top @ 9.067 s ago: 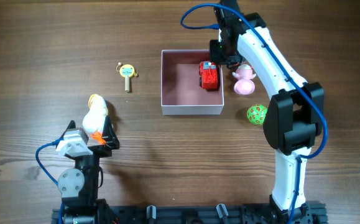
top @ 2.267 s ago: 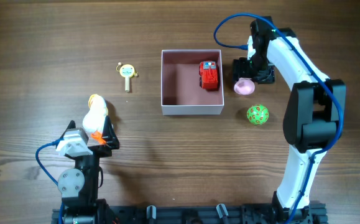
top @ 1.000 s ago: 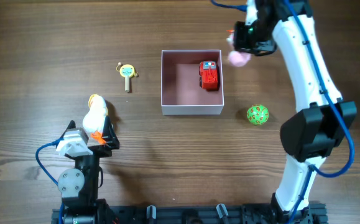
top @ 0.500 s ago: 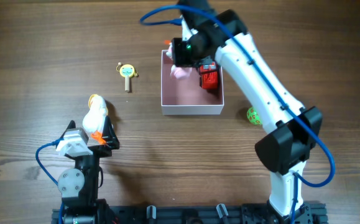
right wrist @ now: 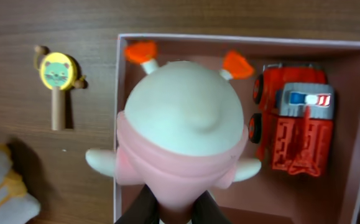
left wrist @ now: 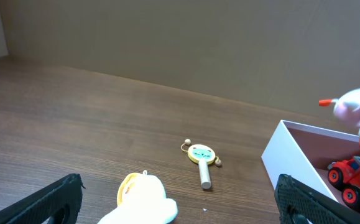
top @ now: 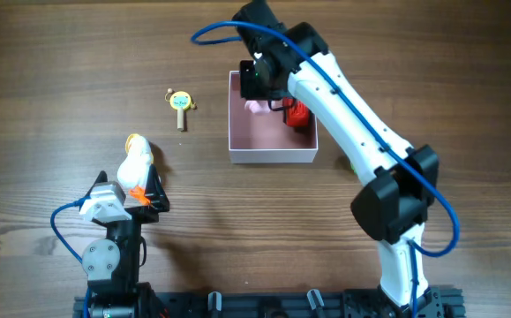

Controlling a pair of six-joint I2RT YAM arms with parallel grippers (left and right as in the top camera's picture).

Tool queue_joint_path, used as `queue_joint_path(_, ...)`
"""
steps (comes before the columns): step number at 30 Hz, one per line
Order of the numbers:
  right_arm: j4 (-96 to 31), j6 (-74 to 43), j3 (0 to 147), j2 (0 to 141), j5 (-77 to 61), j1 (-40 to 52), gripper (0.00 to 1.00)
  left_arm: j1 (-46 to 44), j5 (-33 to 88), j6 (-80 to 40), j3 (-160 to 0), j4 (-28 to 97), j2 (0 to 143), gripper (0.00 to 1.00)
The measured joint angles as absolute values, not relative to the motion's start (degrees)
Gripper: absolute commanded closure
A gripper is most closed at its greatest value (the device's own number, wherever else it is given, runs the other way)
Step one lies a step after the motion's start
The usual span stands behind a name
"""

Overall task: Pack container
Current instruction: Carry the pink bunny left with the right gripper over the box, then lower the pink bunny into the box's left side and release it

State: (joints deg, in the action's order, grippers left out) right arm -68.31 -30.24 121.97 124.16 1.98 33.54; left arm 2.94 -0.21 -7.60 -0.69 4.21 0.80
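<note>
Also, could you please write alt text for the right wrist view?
A pink-and-white toy with orange antennae, held in the right tool, hangs over the pink-lined container beside a red toy truck. A yellow rattle lies on the wooden table outside it.

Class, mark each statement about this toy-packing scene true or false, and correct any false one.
1. The red toy truck lies inside the container. True.
2. The right gripper holds the pink toy above the container. True.
3. The left gripper is shut. False: its jaws stand wide open.
4. The yellow rattle lies inside the container. False: it lies on the table, outside the container.
</note>
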Motion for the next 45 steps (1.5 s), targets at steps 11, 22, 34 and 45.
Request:
queue_joint_path(11, -68.27, -33.23, 121.97, 128.31, 0.21, 34.26, 0.84, 2.94, -0.21, -7.60, -0.69, 4.21, 0.80, 0.00)
queue_joint_path(22, -67.16, -33.43, 121.97, 132.33, -0.69, 35.64, 0.82, 2.94, -0.21, -7.60, -0.69, 4.23, 0.80, 0.00)
queue_joint_path(34, -65.52, -33.56, 121.97, 135.57, -1.04, 36.03, 0.73, 2.94, -0.21, -7.60, -0.69, 4.21, 0.80, 0.00)
queue_joint_path(45, -65.28, -34.33, 121.97, 135.90, -1.06, 36.03, 0.36, 2.94, -0.21, -7.60, -0.69, 4.21, 0.80, 0.00)
